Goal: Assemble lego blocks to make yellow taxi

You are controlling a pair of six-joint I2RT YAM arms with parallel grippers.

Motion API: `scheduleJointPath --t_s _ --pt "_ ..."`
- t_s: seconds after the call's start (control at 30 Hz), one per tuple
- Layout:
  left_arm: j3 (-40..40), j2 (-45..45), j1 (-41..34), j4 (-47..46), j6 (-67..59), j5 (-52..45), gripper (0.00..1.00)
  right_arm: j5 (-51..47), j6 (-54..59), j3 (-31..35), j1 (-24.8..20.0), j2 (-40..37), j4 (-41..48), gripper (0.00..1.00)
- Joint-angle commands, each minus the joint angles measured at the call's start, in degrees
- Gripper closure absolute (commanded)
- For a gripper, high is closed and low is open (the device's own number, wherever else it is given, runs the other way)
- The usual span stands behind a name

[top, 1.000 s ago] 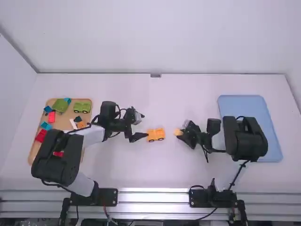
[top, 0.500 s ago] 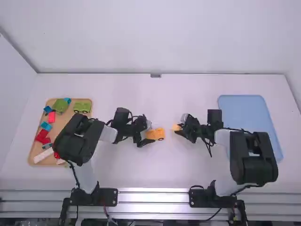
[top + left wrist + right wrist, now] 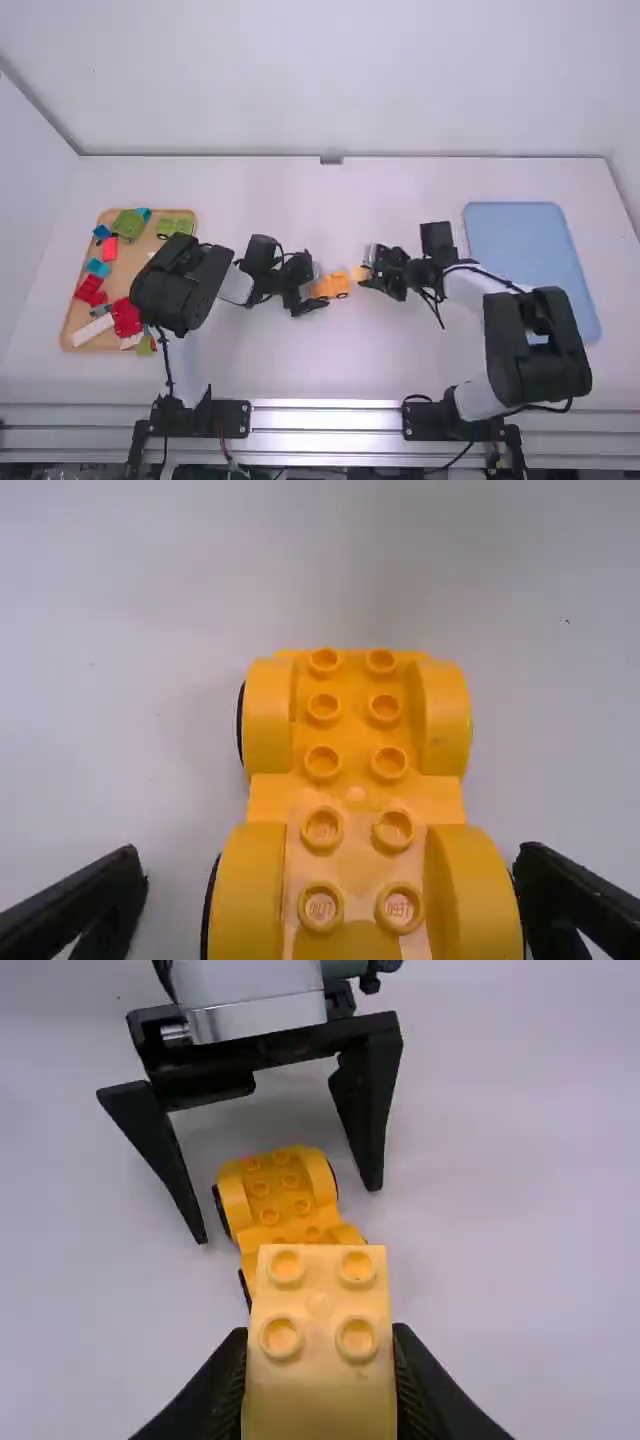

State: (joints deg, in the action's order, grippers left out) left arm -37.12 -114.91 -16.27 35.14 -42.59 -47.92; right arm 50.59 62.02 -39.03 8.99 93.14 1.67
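From where I stand, the left pincer [image 3: 314, 290] has its two black fingers parted wide, one down each side of the yellow car base [image 3: 331, 286], without gripping it. The base sits on the white bench [image 3: 300, 360], around the middle, studs up, with rounded fenders over black wheels. The right pincer [image 3: 371, 274] is closed on a small yellow block [image 3: 320, 1300], a finger pressed to each side of it, its four studs facing the wrist camera. That block is just beside the base, at the end towards the right arm; whether the two touch, I can't tell.

Further out, both arms reach in from the near edge and bend towards the middle, so the pincers face each other across the base. Over on the left there's a wooden tray [image 3: 137, 258], partly hidden by the left arm. It holds green pieces [image 3: 176, 226] at its far end, several blue pieces [image 3: 98, 267], some red pieces [image 3: 90, 291] along the outer side and a long white block [image 3: 92, 331] towards the near end. Away to the right, a flat blue tray [image 3: 530, 240] lies on the bench, its near part partly behind the right arm.
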Motion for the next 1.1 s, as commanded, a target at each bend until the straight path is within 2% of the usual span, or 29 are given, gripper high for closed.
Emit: scheduleJointPath --t_s 0.0,0.03,0.2,0.37,0.47,0.73,1.07 --pt "0.1 -0.5 -0.2 -0.6 -0.9 -0.7 0.07 0.3 0.4 -1.1 0.0 -0.9 0.1 0.83" --pt "0.1 -0.5 -0.2 -0.6 -0.9 -0.7 0.10 0.4 0.4 -1.1 0.0 -0.9 0.2 0.84" --pt "0.1 -0.5 -0.2 1.0 -0.9 -0.7 0.38 0.3 0.2 -1.1 0.0 -0.9 0.3 0.84" --pt "0.0 -0.5 -0.2 1.6 -3.5 -1.2 0.43 0.4 0.0 -1.1 0.9 0.3 0.0 0.84" --pt "0.1 -0.5 -0.2 0.5 -8.0 -4.5 0.52 0.7 -0.6 -1.1 2.2 3.2 -1.7 0.84" --pt "0.0 -0.5 -0.2 -1.8 -9.6 -3.5 0.53 -0.7 -0.6 -4.1 6.1 9.4 -1.7 0.85" --pt "0.1 -0.5 -0.5 -2.3 -9.4 -3.7 0.51 -1.1 2.1 -9.0 6.5 15.5 3.7 0.88"
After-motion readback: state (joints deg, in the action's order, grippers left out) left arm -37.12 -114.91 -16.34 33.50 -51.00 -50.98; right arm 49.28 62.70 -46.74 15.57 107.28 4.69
